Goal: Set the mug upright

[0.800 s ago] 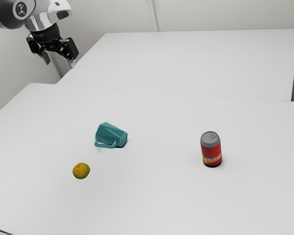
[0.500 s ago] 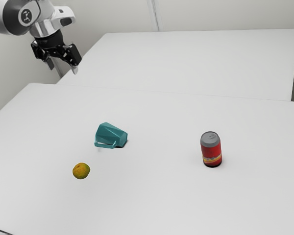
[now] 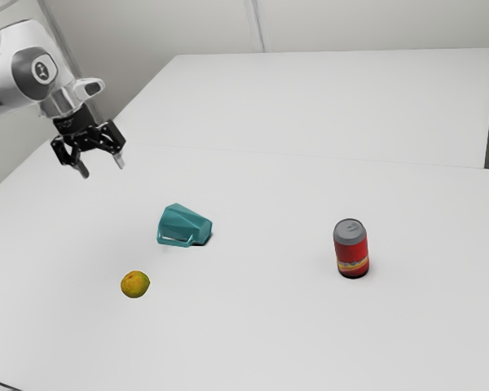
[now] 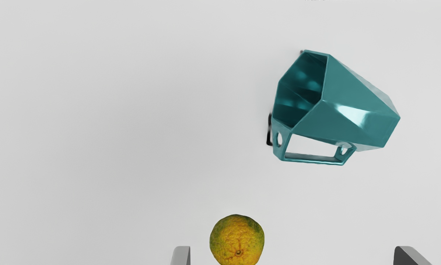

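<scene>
In the wrist view the round, mottled yellow-green fruit [image 4: 238, 235] is cut off at the edge, as are the fingers, and a thin dark shape [image 4: 269, 134] next to the mug is hard to make out. The exterior view crops the white arm [image 3: 34, 69] at its left edge. The teal, faceted mug [image 3: 184, 225] lies on its side on the white table [image 3: 253, 326], so its underside is hidden, and much of its inside is in shadow. It sits lower than the black two-finger end effector [image 3: 102, 169] and towards the exterior view's right – well apart from it. Its mouth faces the exterior view's left, its base the right, and its angular handle [image 4: 312, 161] is on the side nearer the fruit. The end effector's fingers stand wide apart, with nothing gripped between them; they hang above the table and touch neither mug nor fruit. Farther towards the exterior view's right, a red can with a grey top [image 3: 351, 251] stands upright on the table – well away from the mug.
</scene>
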Robot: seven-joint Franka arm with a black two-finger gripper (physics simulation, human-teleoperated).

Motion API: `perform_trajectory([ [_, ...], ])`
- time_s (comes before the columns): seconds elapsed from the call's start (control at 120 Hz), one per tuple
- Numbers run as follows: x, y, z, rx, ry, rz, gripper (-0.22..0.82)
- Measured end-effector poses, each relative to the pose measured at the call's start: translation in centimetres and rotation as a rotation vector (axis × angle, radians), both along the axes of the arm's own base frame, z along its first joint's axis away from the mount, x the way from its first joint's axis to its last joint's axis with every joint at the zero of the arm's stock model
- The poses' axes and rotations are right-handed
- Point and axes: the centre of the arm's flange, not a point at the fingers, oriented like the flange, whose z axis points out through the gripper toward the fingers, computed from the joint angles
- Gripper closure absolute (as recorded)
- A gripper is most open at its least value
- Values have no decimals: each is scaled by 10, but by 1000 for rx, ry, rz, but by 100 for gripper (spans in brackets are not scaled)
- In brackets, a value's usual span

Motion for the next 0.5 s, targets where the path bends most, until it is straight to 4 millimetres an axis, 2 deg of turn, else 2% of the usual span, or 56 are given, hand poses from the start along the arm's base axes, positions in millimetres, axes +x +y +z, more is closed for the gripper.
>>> perform_trajectory([
  [0.1, 3, 26, -30, -80, 19, 69, 0],
  [0.258, 15, 44, -77, -197, 44, 129, 0],
  [0.408, 26, 44, -110, -313, 47, 167, 0],
  [0.5, 31, 36, -125, -390, 53, 180, 0],
])
